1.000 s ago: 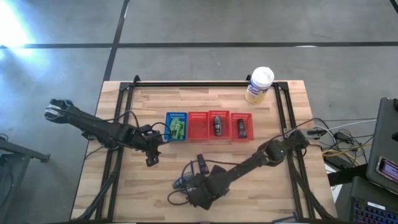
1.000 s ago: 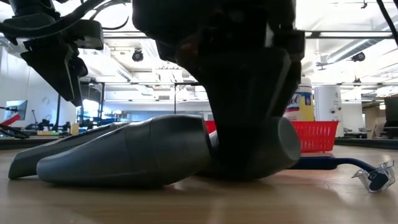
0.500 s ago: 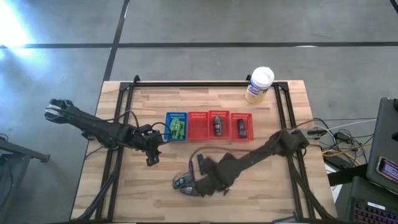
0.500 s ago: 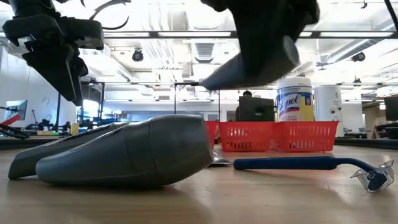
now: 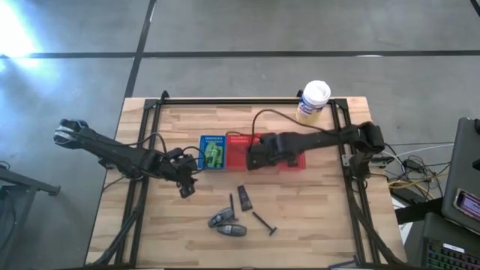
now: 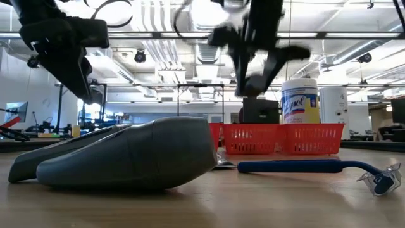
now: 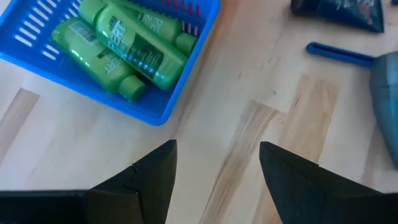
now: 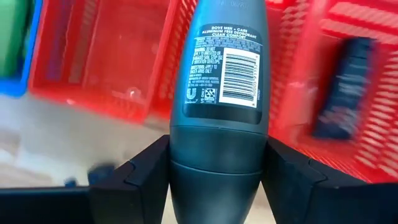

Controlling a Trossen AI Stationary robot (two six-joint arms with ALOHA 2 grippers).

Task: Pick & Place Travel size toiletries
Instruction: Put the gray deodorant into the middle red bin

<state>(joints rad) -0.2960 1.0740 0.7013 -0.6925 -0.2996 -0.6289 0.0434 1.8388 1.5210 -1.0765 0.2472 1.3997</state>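
Right gripper (image 8: pixel 217 180) clamps a dark grey deodorant stick (image 8: pixel 219 106), barcode label facing the wrist camera, held in the air over the row of red baskets (image 5: pixel 292 163) near the middle of the desk (image 5: pixel 315 217). In the high view the right gripper (image 5: pixel 259 154) sits above the middle and right red baskets. One red basket to the side holds a dark bottle (image 8: pixel 342 87). Blue basket (image 5: pixel 206 142) just left of the red row holds bright green bottles (image 7: pixel 121 46).

Left gripper (image 5: pixel 186 187) hovers low beside the blue basket, toward the desk's front-left, fingers (image 7: pixel 149 180) parted wide with nothing between them.

Near the front edge lie loose items: a dark tube (image 5: pixel 244 198), two grey deodorant sticks (image 5: pixel 227 223) close together, a slim black stick (image 5: pixel 232 202), and a blue-handled razor (image 6: pixel 316 166).

White-lidded wipes canister (image 5: pixel 313 101) stands at the desk's far edge, right of centre.
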